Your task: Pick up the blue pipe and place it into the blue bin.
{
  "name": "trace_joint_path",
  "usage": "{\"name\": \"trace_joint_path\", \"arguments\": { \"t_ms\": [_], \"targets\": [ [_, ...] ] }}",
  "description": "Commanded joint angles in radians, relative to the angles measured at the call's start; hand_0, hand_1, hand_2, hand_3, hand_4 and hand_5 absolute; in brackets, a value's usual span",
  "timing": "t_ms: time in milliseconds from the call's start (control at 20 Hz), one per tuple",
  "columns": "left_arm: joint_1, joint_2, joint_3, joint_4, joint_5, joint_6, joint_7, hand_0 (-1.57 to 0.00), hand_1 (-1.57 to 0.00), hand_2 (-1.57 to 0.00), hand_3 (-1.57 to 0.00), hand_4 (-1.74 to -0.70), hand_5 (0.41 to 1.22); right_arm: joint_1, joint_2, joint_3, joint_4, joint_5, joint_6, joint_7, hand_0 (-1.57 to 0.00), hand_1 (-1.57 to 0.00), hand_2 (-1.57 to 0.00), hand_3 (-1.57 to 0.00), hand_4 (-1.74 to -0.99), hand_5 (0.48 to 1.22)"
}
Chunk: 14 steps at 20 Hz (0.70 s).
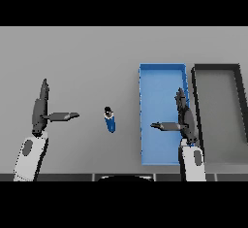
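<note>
Blue pipe [110, 120] is lying untouched on the grey counter [87, 57] between our hands, we're holding left hand [39, 111] and right hand [184, 118] spread and empty, so grasping and dropping into the blue bin [162, 68] are remaining.

A grey table [87, 52] is carrying everything in view. Near its middle a short blue pipe [110, 121] with a dark end is standing or lying by itself, apart from the containers. To its right a long blue bin [144, 125] is resting on the surface, and a dark grey bin [196, 96] is sitting just beside that one, further right.
</note>
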Motion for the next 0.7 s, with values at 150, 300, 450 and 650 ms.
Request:
{"name": "trace_joint_path", "arguments": {
  "t_ms": [150, 300, 450, 650],
  "targets": [
    [-0.006, 0.003, 0.006, 0.009, 0.004, -0.005, -0.007, 0.0, 0.0, 0.0, 0.0, -1.07, 0.591, -0.008, 0.005, 0.003, 0.005, 0.004, -0.005, 0.004, 0.0, 0.0, 0.0, 0.0, -1.225, 0.617],
    [-0.003, 0.084, -0.02, 0.006, 0.021, -0.153, -0.053, 0.0, 0.0, 0.0, 0.0, -1.07, 0.591, 0.012, -0.039, 0.036, -0.024, 0.044, 0.028, -0.051, 0.0, 0.0, 0.0, 0.0, -1.225, 0.617],
    [-0.015, 0.186, -0.047, 0.02, 0.041, -0.339, -0.091, 0.0, 0.0, 0.0, 0.0, -1.08, 0.587, 0.061, -0.088, 0.097, -0.083, 0.128, 0.051, -0.077, 0.0, 0.0, 0.0, 0.0, -1.225, 0.62],
    [-0.013, 0.211, -0.057, 0.016, 0.043, -0.384, -0.099, 0.0, 0.0, 0.0, 0.0, -1.08, 0.6, 0.083, -0.112, 0.11, -0.11, 0.169, 0.043, -0.045, 0.0, 0.0, 0.0, 0.0, -1.196, 0.609]
  ]
}}
